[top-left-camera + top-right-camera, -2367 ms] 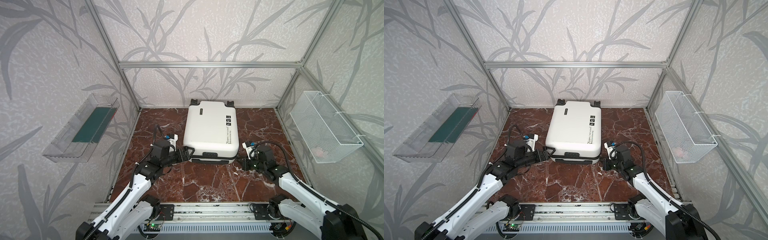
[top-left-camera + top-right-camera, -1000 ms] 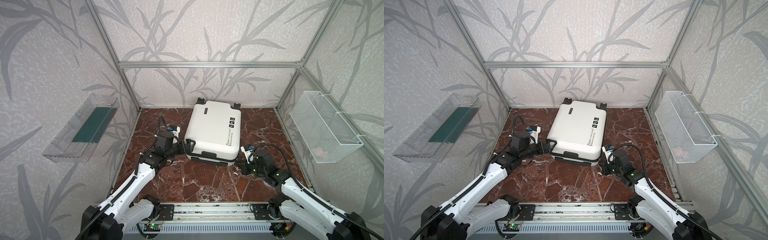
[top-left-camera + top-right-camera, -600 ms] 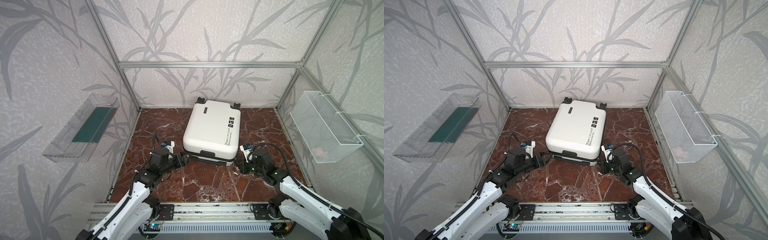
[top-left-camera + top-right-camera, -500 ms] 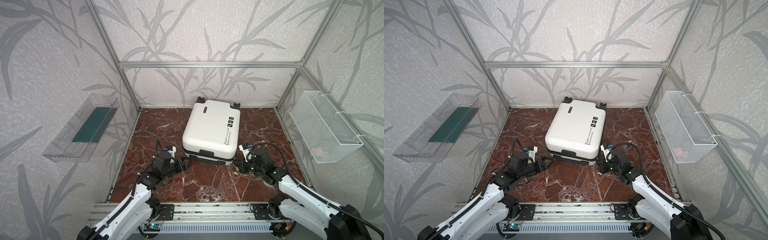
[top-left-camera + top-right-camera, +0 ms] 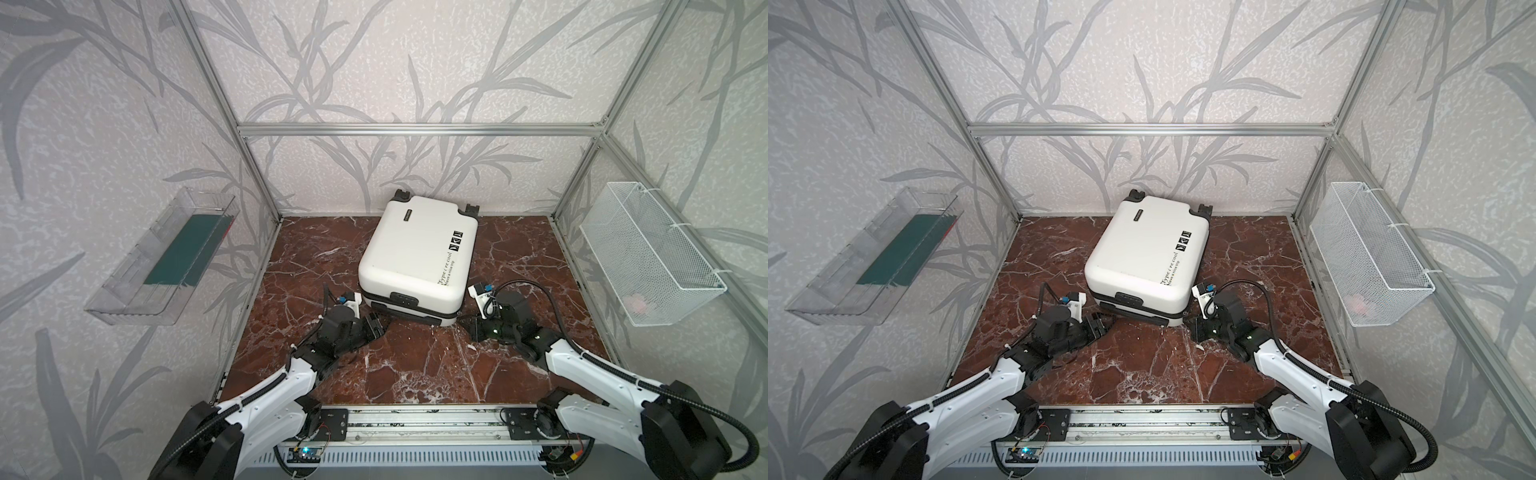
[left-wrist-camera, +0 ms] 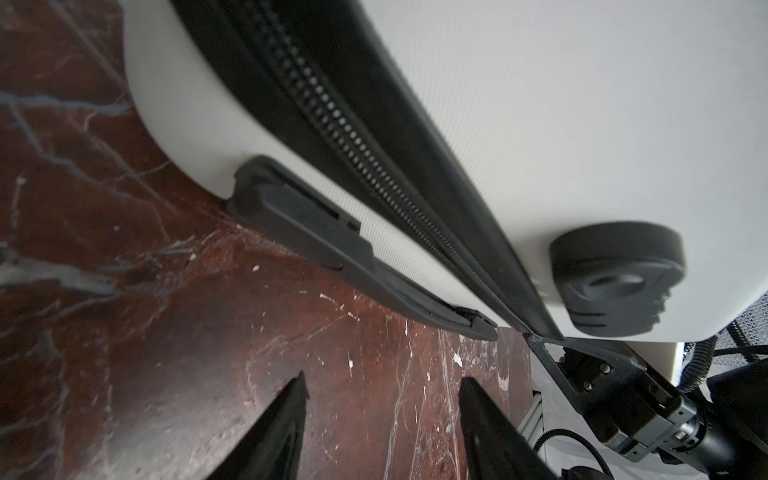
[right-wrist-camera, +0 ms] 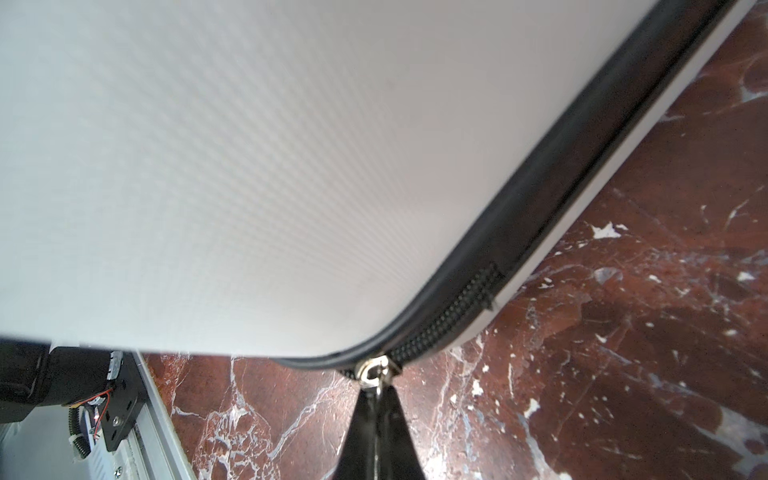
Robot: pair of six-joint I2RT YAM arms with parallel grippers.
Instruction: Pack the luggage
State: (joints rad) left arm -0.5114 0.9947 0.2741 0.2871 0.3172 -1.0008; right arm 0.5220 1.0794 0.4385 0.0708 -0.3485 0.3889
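Note:
The luggage [image 5: 415, 253] [image 5: 1142, 253], a white hard-shell suitcase, lies flat and closed on the marble floor in both top views. My right gripper [image 5: 465, 328] [image 5: 1192, 326] [image 7: 376, 392] is at its near right corner, shut on the silver zipper pull [image 7: 374, 372]. The black zipper [image 7: 453, 309] curves round that corner. At the near left corner my left gripper [image 5: 376, 328] [image 5: 1100, 324] [image 6: 382, 399] is open over bare floor with nothing between its fingers. It stands just short of the black side handle [image 6: 332, 249] and the zipper line [image 6: 365, 166].
A clear plastic bin [image 5: 162, 266] holding a dark green flat thing hangs on the left wall. A white wire mesh basket [image 5: 648, 257] with a pink item [image 5: 638, 301] hangs on the right wall. Aluminium posts frame the floor [image 5: 415, 365].
My left gripper has come away from the luggage's left side to its near left corner, and its jaws have narrowed. The luggage has shifted a little. The right gripper keeps its hold.

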